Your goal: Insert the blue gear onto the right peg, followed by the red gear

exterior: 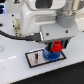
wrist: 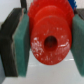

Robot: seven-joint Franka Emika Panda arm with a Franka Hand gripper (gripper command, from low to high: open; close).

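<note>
In the exterior view the red gear hangs between my gripper's fingers, just above the blue gear. The blue gear lies flat on the grey, black-rimmed plate, toward the exterior view's right end of it. The right peg is hidden under the gears. The wrist view is filled by the red gear, its centre hole facing the camera, squeezed between two teal pads. My gripper is shut on this gear.
The white arm body and a black cable hang over the plate's far side. A white tabletop surrounds the plate. One thin pin stands on the plate, to the exterior view's left of the blue gear.
</note>
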